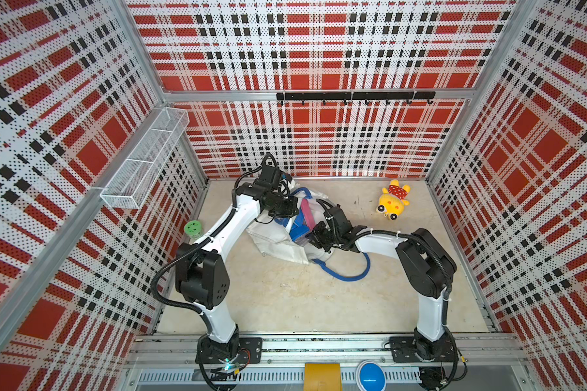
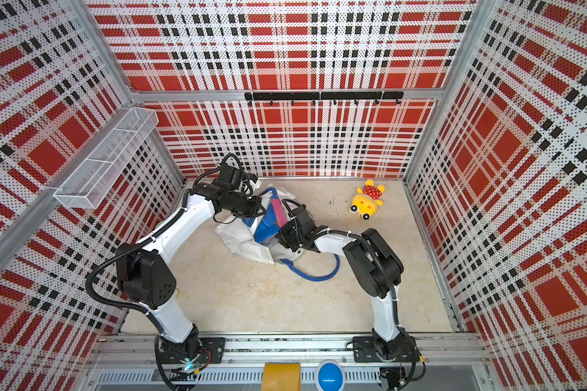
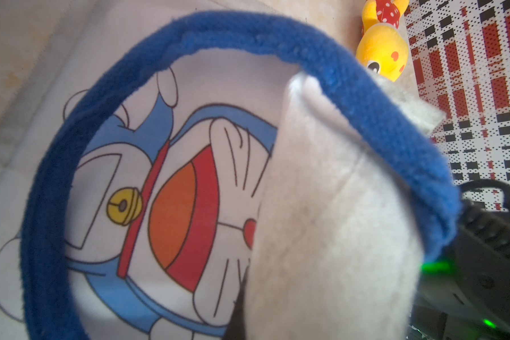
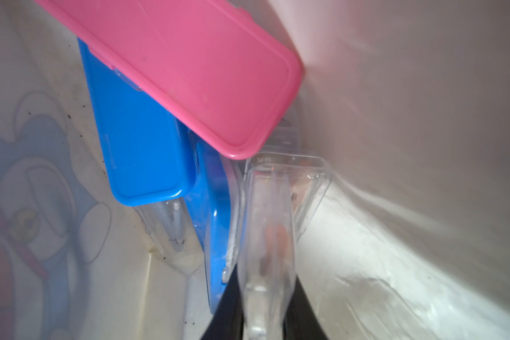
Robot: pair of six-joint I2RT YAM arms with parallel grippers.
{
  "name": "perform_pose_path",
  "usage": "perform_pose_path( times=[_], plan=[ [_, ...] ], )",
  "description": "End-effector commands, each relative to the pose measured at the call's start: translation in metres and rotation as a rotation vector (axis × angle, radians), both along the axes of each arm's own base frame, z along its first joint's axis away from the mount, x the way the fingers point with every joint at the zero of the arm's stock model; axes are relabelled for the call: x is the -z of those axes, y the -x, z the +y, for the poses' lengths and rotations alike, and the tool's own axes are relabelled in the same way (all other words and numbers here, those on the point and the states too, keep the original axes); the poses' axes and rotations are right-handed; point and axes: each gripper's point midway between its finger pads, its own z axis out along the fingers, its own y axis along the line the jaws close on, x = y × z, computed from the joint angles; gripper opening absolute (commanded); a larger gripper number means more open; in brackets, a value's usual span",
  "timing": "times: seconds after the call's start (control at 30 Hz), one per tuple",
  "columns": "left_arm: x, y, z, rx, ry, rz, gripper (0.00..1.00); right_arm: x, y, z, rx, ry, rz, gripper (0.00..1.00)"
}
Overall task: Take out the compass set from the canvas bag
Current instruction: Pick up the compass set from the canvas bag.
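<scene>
The off-white canvas bag (image 1: 271, 240) (image 2: 238, 237) lies on its side mid-table with its mouth open. My left gripper (image 1: 290, 207) (image 3: 243, 322) is shut on a fold of the bag's rim (image 3: 321, 220) beside a blue handle (image 3: 277, 38). My right gripper (image 1: 314, 237) (image 4: 265, 309) reaches into the mouth. Its black fingers (image 4: 227, 312) press both sides of a clear compass set case (image 4: 265, 220), seen edge-on. A pink case (image 4: 189, 64) (image 1: 307, 211) and blue cases (image 4: 136, 132) lie beside it inside the bag.
The bag's other blue handle (image 1: 346, 274) loops onto the table toward the front. A yellow plush toy (image 1: 393, 199) lies at the back right. A green roll (image 1: 193, 228) sits by the left wall, under a mesh basket (image 1: 146, 159). A hook rail (image 1: 353, 96) runs along the back wall.
</scene>
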Motion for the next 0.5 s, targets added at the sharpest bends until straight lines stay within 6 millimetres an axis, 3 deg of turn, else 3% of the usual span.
perform_pose_path(
  times=[0.0, 0.23, 0.47],
  plan=[
    [-0.01, -0.006, 0.005, -0.03, 0.013, -0.019, 0.0, -0.024, -0.011, -0.016, 0.062, -0.021, -0.039, 0.15],
    [-0.011, -0.011, 0.007, -0.042, 0.013, -0.02, 0.0, -0.061, -0.004, -0.03, -0.021, 0.001, -0.102, 0.12],
    [-0.009, -0.015, 0.007, -0.042, 0.016, -0.017, 0.0, -0.107, 0.002, -0.065, -0.107, 0.048, -0.213, 0.09]
  ],
)
